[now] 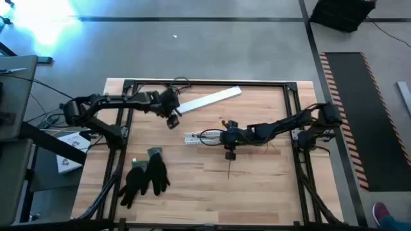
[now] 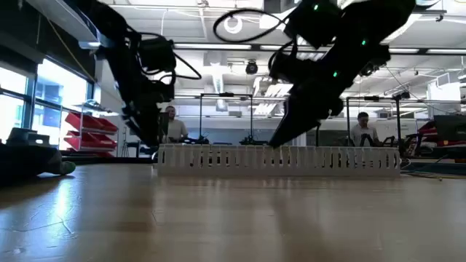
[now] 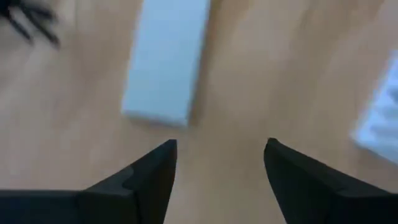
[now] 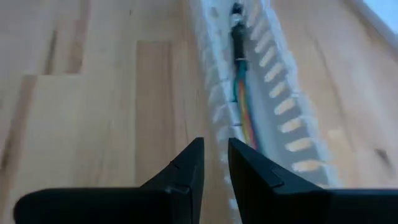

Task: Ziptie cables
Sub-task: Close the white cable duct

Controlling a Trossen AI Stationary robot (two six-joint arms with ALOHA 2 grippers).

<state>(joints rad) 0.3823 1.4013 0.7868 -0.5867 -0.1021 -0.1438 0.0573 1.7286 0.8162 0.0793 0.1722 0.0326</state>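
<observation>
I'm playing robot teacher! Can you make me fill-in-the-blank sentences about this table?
1. The cables lie inside a white slotted ____.
2. The black gloves lie on the ____ arm's side of the table.
3. The left end effector has its fingers ____.

Missing words: channel; left; open

The cables (image 4: 244,106), a thin multicoloured bundle, lie lengthwise inside the white slotted channel (image 4: 292,106).

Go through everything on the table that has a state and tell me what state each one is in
Left claw: open, empty, above bare wood near the flat white plastic cover strip.
Right claw: nearly shut, holding nothing, at the white slotted plastic channel.
Thin multicoloured cables: lying inside the channel.
Cover strip: off the channel, flat on the table.
Black gloves: lying loose, unused.
</observation>
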